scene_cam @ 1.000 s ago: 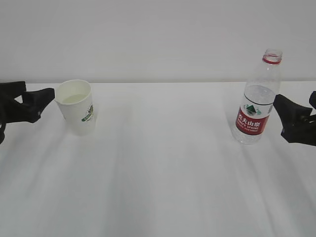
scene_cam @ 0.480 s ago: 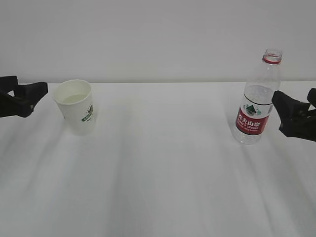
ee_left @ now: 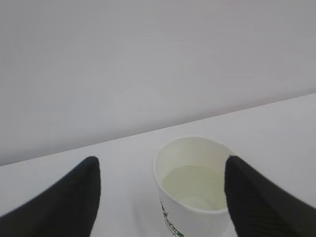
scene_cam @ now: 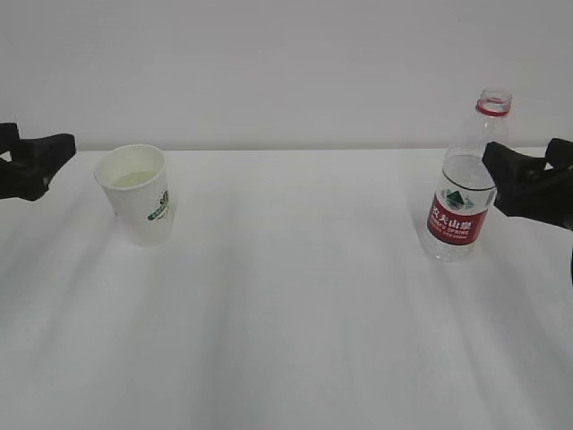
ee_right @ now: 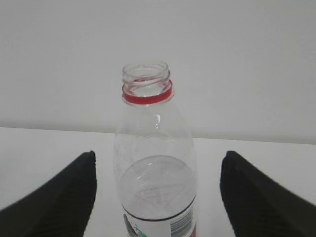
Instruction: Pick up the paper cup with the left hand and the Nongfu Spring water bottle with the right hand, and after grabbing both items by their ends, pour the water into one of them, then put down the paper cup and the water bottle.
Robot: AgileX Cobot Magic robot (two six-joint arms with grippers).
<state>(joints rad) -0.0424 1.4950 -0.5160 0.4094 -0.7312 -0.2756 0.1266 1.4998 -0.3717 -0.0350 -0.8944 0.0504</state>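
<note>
**Both grippers spread and clear of cup and bottle**

I read the left hand (scene_cam: 36,166) at the far left edge of the exterior view, above the table (scene_cam: 295,313) and level with the upper part of the paper cup (scene_cam: 139,194). Its fingers point right, toward the cup, with a clear gap between fingertip and rim. In the left wrist view the left hand's (ee_left: 160,197) two black fingers stand wide apart, and the cup sits between them, ahead of the tips, touching neither. Nothing is held.

The paper cup stands upright on the left side of the table, green logo facing the exterior camera. I see the water (ee_left: 193,187) inside it, pale and faintly greenish.

The right hand (scene_cam: 528,188) comes in from the right edge of the exterior view, fingers pointing left. Its near tip overlaps the shoulder of the Nongfu Spring water bottle (scene_cam: 466,193) in that view; I cannot tell from there whether it touches. In the right wrist view the right hand (ee_right: 158,195) is spread wide, with the bottle centred between the fingers and clear space on either side. Nothing is gripped.

The bottle stands upright on the right side of the table, uncapped, red neck ring showing, red label toward the exterior camera. It is well apart from the cup.
</note>
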